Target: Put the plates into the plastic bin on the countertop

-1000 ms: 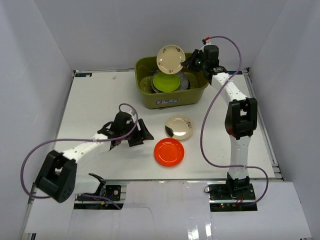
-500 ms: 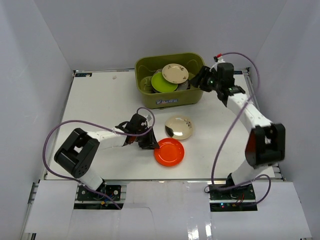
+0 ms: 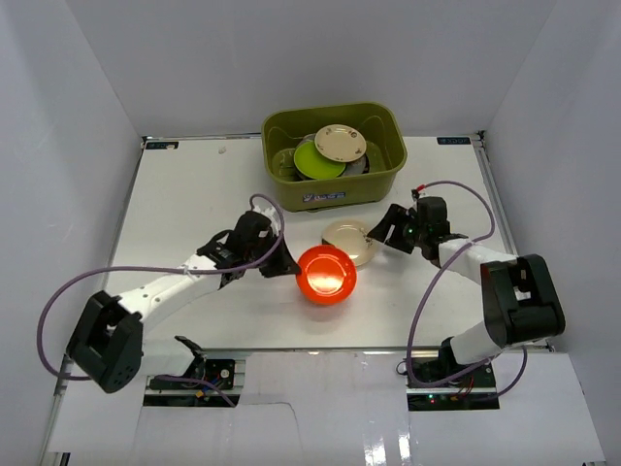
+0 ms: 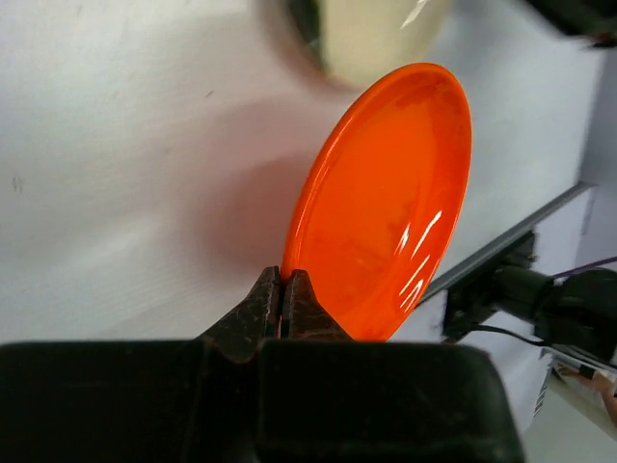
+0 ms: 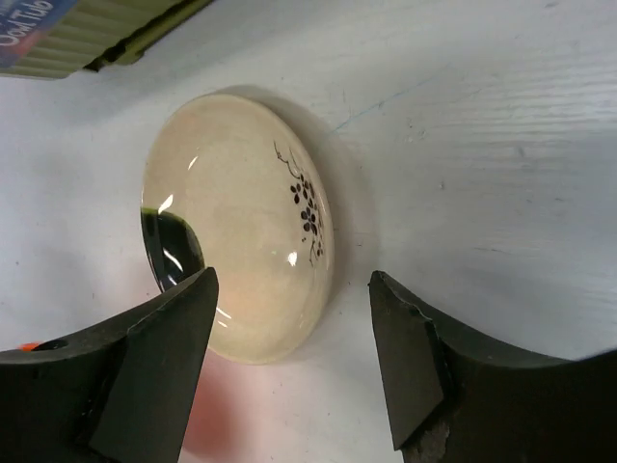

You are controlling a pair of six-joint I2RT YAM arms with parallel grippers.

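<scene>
Left claw (image 4: 282, 289) pinched tight on the rim of the orange-red plate (image 4: 386, 203) — plate tilted off the bench (image 3: 194, 194). Right claw (image 5: 291, 289) gapes wide at the 3 o'clock edge of the cream plate (image 5: 241, 222). At the bench's 12 o'clock, the olive-green bin (image 3: 335, 199) — lime green plate (image 3: 315, 160) and beige plate (image 3: 340, 143) inside.

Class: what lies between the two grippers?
Two plates, in the top view: the orange plate, pinched by the left gripper, and the cream plate, lying on the countertop near the open right gripper.

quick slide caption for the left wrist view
Left hand pinches the rim of a glossy orange-red round plate, tilted above the white countertop
</scene>
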